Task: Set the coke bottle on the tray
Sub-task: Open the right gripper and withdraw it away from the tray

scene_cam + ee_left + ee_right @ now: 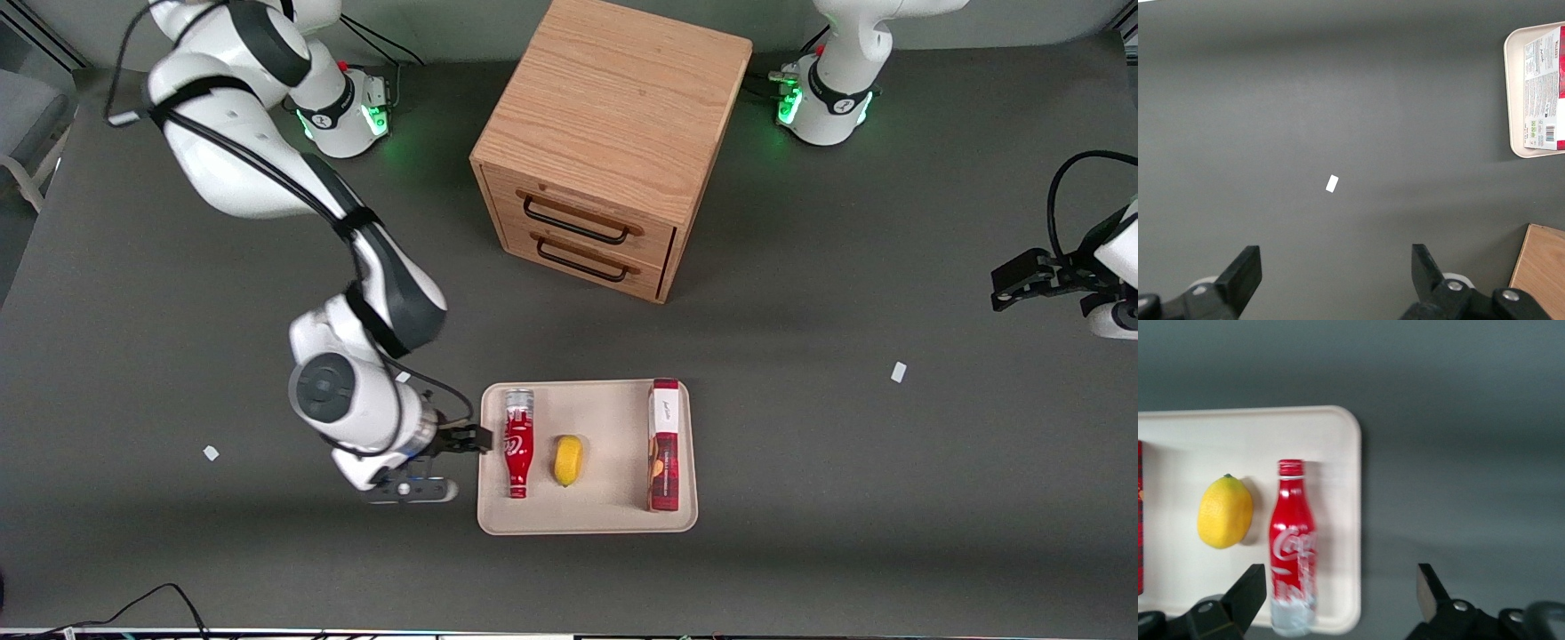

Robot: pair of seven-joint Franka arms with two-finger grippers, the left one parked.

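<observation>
The bottle (518, 442) lies flat on the tray (613, 520), along the tray's edge toward the working arm's end of the table. Its red cap points toward the front camera and its silver-grey base points toward the cabinet (607, 142). In the right wrist view the bottle (1293, 543) rests just inside the tray's rim (1350, 520), with white script on its red body.

A lemon (568, 460) lies beside the bottle on the tray, a small gap between them; the wrist view shows the same lemon (1225, 511) close to the bottle but not touching. A tall red-and-white box (664, 444) lies flat along the tray's edge nearest the parked arm's end.

The gripper (467, 439) sits just outside the tray, beside the bottle, above the grey table (845, 444). Its fingers (1245, 593) are spread wide apart and hold nothing; the bottle is free of them.

The two-drawer cabinet stands farther from the front camera than the tray, well apart from it, both drawers closed. A few small white scraps (899, 372) lie on the table.
</observation>
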